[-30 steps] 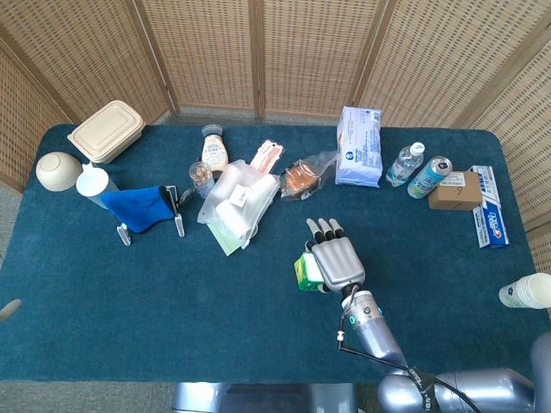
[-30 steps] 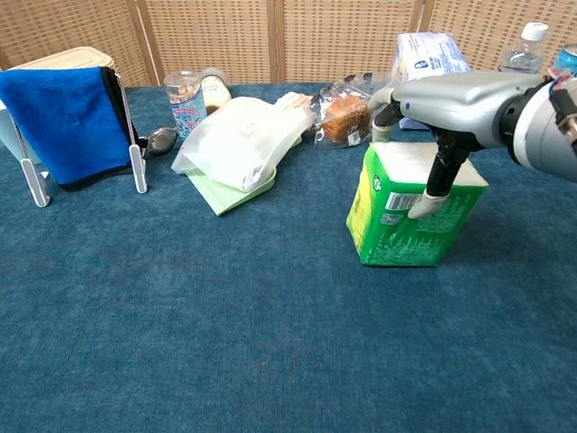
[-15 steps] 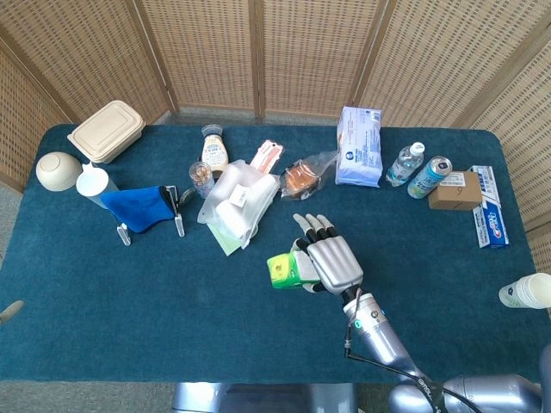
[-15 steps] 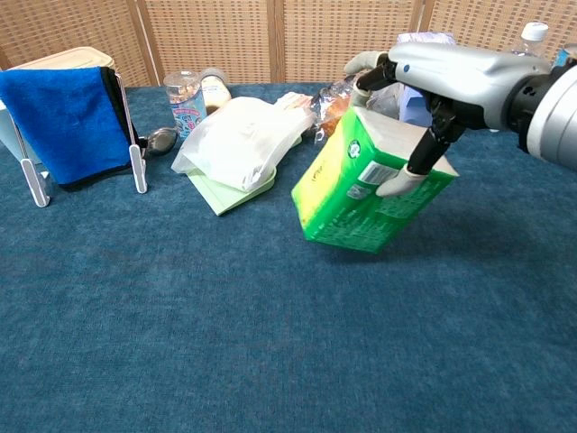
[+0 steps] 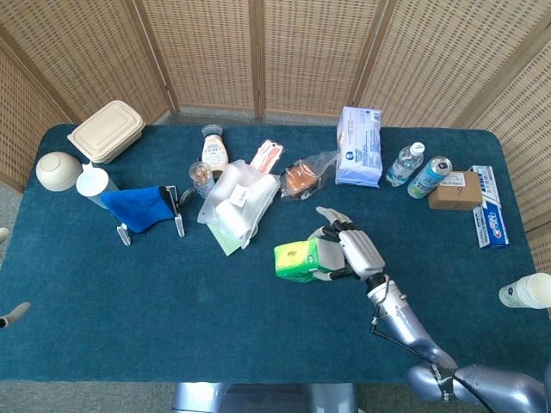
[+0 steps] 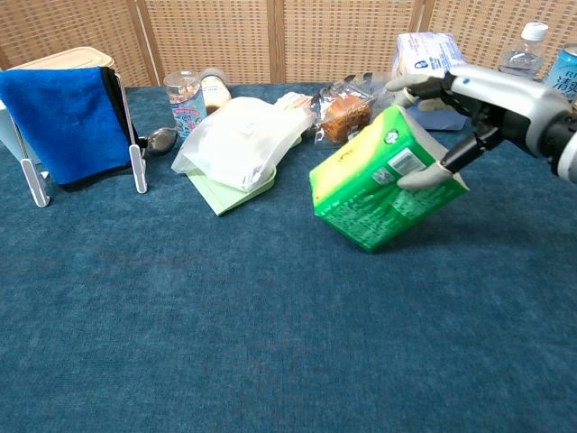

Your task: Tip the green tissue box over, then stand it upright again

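The green tissue box (image 5: 297,260) (image 6: 374,192) is tilted steeply to the left, lifted off the table top at its right side with its lower left corner near the table. My right hand (image 5: 351,251) (image 6: 460,117) grips it from the right end, thumb on the near face and fingers over the far top edge. My left hand (image 5: 12,313) barely shows at the left border of the head view, too little to tell its state.
Behind the box lie a white plastic bag on a green pad (image 6: 239,135), a bagged bun (image 6: 344,115) and a tissue pack (image 5: 359,147). A blue cloth on a rack (image 6: 68,117), jars, bottles (image 5: 405,163), boxes and a toothpaste box (image 5: 489,217) ring the table.
The right hand has tipped the box from upright on the table to steeply leaning left, and the hand has turned and shifted right with it.
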`<state>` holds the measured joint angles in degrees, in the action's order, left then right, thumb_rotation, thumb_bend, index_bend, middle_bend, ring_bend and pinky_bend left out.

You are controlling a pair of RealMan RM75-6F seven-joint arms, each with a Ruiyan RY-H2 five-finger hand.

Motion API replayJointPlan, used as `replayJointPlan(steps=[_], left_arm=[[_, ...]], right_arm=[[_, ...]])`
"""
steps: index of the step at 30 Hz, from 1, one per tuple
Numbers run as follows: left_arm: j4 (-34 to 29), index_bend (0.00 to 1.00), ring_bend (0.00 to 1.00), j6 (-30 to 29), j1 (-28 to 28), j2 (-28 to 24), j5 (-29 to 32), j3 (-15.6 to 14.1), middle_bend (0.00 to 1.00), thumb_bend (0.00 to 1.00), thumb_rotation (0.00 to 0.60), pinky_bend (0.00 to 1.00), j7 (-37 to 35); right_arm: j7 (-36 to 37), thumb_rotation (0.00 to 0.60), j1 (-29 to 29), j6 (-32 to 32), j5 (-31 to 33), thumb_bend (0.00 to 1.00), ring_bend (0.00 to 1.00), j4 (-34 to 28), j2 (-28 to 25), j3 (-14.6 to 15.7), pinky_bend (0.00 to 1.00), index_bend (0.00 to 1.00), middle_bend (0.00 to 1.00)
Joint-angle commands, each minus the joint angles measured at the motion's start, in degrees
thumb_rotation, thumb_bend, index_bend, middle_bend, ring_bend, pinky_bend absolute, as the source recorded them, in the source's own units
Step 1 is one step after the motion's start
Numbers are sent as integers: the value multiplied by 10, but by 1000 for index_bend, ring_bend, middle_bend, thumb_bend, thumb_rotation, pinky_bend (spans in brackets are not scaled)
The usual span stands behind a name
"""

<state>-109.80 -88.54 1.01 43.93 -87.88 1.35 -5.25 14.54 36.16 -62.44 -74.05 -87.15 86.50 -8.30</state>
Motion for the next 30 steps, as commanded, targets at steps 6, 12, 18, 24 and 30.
replayJointPlan(steps=[6,12,18,24,30], left_arm=[[-4,0,0,0,0,0,-2,-1,0,96,600,0,3],[-4,0,0,-3,-1,-1,-3,-1,0,95,600,0,1],[-3,0,0,-3,-1,-2,-3,-1,0,95,600,0,-2],[-4,0,0,-7,-3,-3,-6,-1,0,94,600,0,-5],[-3,0,0,-6,-2,-4,-7,-2,0,94,600,0,-8]], right_arm=[[75,600,-29,-7,-54,102,0,54,9,24,38,385,56],[103,600,-43,-25,-99,64,0,74,-3,50,33,147,8],[117,600,-55,-52,-149,57,0,84,-21,75,17,0,0],[107,600,-65,-74,-170,56,0,93,-30,83,18,0,0],[61,600,-68,-91,-183,49,0,88,-44,81,13,0,0]])
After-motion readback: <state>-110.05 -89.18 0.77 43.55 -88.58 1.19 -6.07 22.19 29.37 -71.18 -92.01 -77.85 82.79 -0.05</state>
